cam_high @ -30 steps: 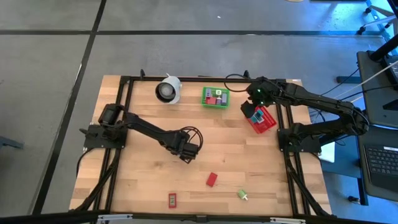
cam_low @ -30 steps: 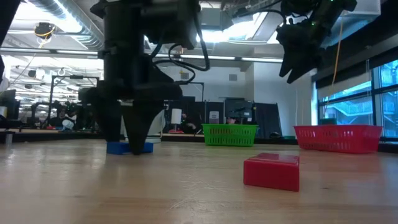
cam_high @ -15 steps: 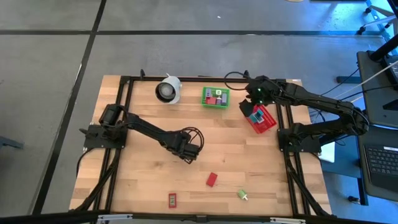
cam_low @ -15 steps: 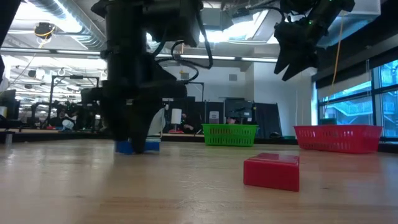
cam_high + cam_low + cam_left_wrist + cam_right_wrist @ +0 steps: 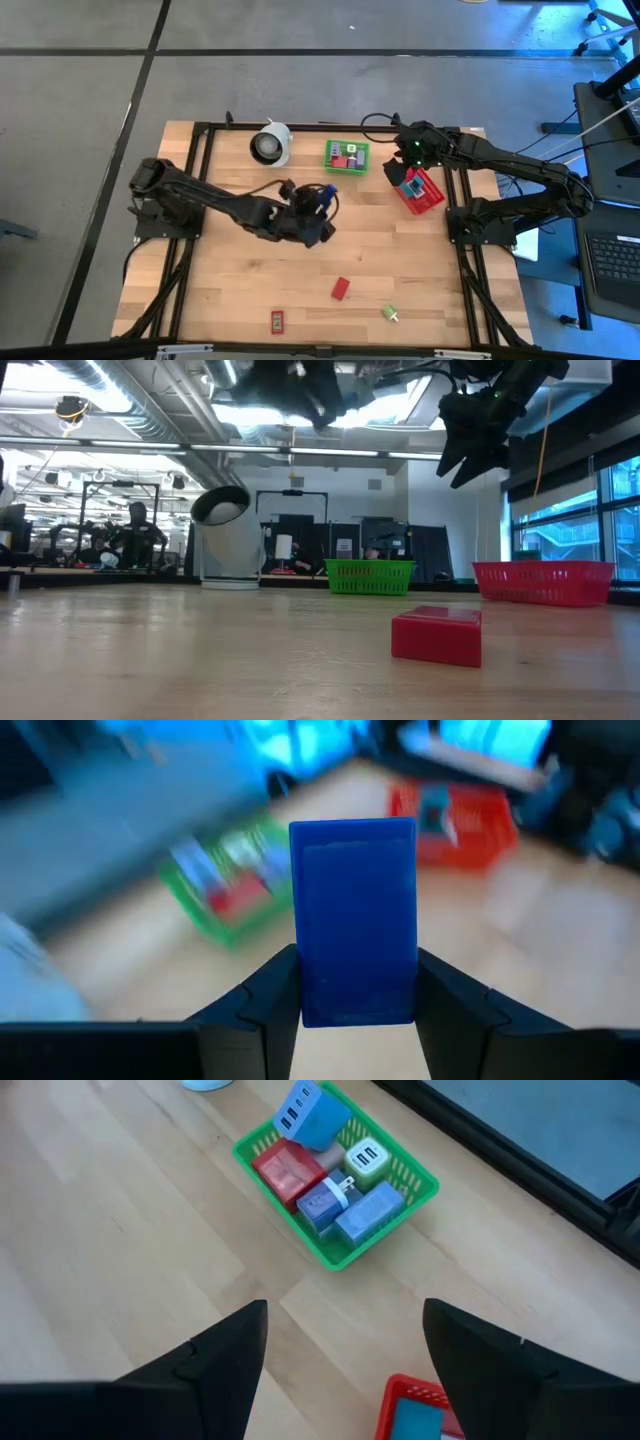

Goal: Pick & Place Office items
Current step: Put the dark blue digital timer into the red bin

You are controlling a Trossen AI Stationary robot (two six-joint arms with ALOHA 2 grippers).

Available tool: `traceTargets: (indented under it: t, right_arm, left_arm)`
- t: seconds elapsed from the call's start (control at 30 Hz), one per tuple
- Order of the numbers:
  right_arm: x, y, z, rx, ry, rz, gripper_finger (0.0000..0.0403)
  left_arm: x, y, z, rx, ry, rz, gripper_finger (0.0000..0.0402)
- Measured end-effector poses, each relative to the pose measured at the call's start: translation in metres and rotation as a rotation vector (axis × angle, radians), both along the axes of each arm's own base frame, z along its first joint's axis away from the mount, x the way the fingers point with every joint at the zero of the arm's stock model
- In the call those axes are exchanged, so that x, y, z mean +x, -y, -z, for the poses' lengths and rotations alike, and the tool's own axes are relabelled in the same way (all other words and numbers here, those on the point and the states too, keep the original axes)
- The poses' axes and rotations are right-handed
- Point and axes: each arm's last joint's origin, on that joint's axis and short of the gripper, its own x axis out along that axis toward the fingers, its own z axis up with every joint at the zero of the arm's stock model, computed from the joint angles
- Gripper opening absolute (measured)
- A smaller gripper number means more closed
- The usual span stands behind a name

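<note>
Left hand point(image 5: 322, 200) grips a blue block point(image 5: 353, 920) in mid-air, right hand point(image 5: 400, 172) gapes empty over the red basket point(image 5: 432, 197), and both baskets hold pieces, while three items point(image 5: 341, 288) wait on the tabletop point(image 5: 230, 280).

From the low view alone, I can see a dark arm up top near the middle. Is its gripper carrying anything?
Observer: Yes. The left gripper is shut on a blue block, seen from the left wrist.
Operator: What lies ahead of it?
Observer: The green basket, already holding several office items.
Operator: And the arm at the upper right?
Observer: That is the right gripper, open, above the table between the green basket and the red basket.
</note>
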Motion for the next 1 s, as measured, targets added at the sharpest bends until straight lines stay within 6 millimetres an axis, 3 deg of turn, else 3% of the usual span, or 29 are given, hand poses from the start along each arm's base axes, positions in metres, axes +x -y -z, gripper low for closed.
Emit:
traceTargets:
  t: [0.17, 0.33, 0.57, 0.73, 1.0]
  right_arm:
    - [0.0, 0.0, 0.0, 0.027, 0.023, 0.041, 0.027]
    - [0.008, -0.004, -0.004, 0.015, 0.093, 0.041, 0.027]
    - [0.032, -0.022, -0.026, -0.069, 0.367, -0.096, 0.027]
    - [0.045, -0.038, -0.045, -0.112, 0.58, -0.173, 0.027]
    - [0.056, -0.058, -0.056, -0.135, 0.716, -0.374, 0.027]
  left_arm:
    - [-0.02, -0.005, -0.045, 0.201, 0.087, -0.069, 0.0153]
    - [-0.027, -0.009, -0.065, 0.276, 0.112, -0.071, 0.0154]
    - [-0.023, -0.015, -0.058, 0.336, 0.033, -0.065, 0.0154]
    - [-0.022, -0.027, -0.05, 0.313, 0.062, -0.153, 0.0154]
    - [-0.016, -0.047, -0.053, 0.294, 0.061, -0.138, 0.0154]
